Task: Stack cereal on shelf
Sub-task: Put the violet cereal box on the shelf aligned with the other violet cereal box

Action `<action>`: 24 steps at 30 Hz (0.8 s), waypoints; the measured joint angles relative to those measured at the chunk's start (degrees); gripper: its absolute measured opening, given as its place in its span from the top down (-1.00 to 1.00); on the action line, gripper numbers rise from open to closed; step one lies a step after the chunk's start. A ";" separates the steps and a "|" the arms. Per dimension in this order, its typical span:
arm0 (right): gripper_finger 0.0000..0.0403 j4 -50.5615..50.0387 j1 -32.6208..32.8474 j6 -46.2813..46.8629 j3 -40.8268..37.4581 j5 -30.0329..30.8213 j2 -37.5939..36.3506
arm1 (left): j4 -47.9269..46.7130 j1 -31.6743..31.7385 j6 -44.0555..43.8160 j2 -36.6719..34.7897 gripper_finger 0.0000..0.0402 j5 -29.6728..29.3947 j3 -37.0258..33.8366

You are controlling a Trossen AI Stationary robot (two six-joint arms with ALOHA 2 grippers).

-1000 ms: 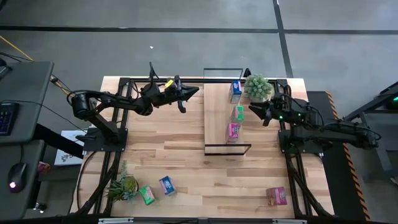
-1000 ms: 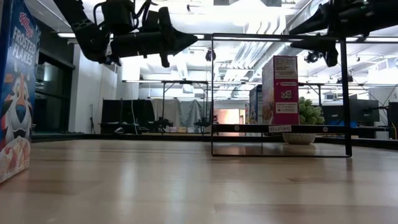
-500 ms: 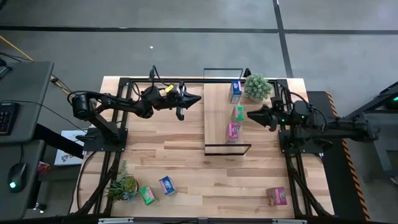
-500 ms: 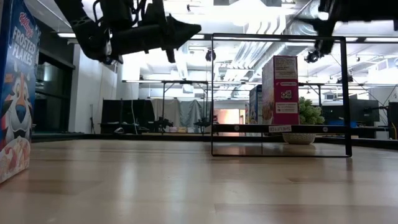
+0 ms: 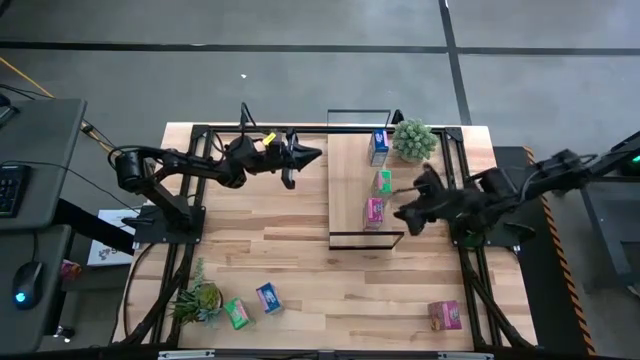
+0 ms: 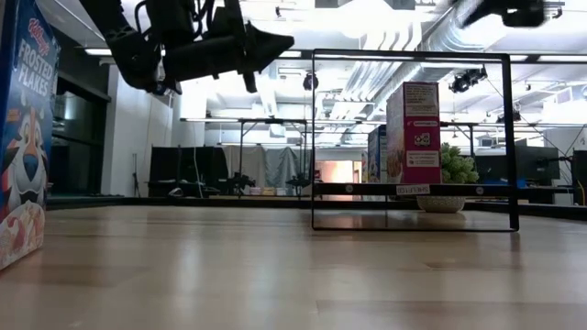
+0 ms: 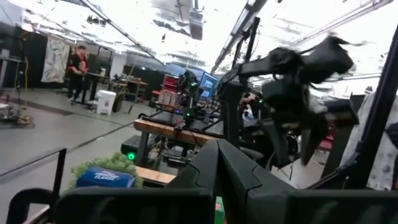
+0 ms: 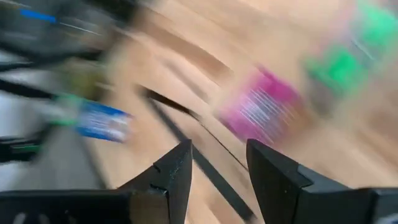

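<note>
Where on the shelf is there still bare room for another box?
The long light-wood shelf plank is bare along its left half. Its right edge is crowded: blue cereal box, green cereal box, pink cereal box, with the open right gripper beside it.

- On my overhead feed, a butcher-block wooden tabletop (image 5: 290, 260) fills the middle of the view, ringed by a black metal frame.
- A spiky green potted plant (image 5: 414, 139) sits near the table's far right corner.
- A second potted plant (image 5: 200, 298) sits near the front left corner.
- Left of the table I see a grey desk (image 5: 35, 170) with a computer mouse (image 5: 27, 281) near its front end.
- Grey concrete floor (image 5: 300, 70) lies beyond the table.
- From table height, the room behind shows bright ceiling lights (image 6: 367, 18) and distant work tables (image 6: 238, 124).
- A person (image 7: 79, 62) stands far off in the room.
</note>
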 joint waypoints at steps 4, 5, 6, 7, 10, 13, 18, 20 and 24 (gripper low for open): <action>0.28 -20.75 4.23 15.94 9.24 -6.89 10.81 | -0.77 0.18 -1.04 0.00 1.00 0.48 0.00; 0.28 -24.69 5.25 18.83 10.90 -9.39 13.16 | -0.83 0.18 -1.02 0.00 1.00 0.53 0.00; 0.28 -28.08 6.25 21.44 12.35 -12.20 15.46 | -0.87 0.18 -1.03 0.00 1.00 0.55 0.00; 0.28 -30.85 7.23 23.60 13.59 -15.26 17.39 | -0.87 0.18 -1.04 0.00 1.00 0.53 -0.01; 0.28 -33.70 10.66 28.35 15.89 -23.41 22.23 | -0.88 0.18 -1.52 0.00 1.00 0.55 -0.02; 0.28 -31.81 14.52 31.01 16.37 -28.63 25.24 | -0.91 0.18 -2.55 0.00 1.00 0.55 -0.02; 0.28 -32.13 21.46 37.05 16.35 -38.40 29.02 | -0.74 0.17 -2.55 0.00 1.00 0.55 -0.02; 0.28 -31.87 24.01 41.00 16.35 -40.39 29.79 | -0.14 0.18 -2.54 -0.02 1.00 0.55 -0.02; 0.28 -29.74 28.64 49.52 16.35 -41.02 29.87 | 0.10 0.18 -2.53 -0.02 1.00 0.08 -0.02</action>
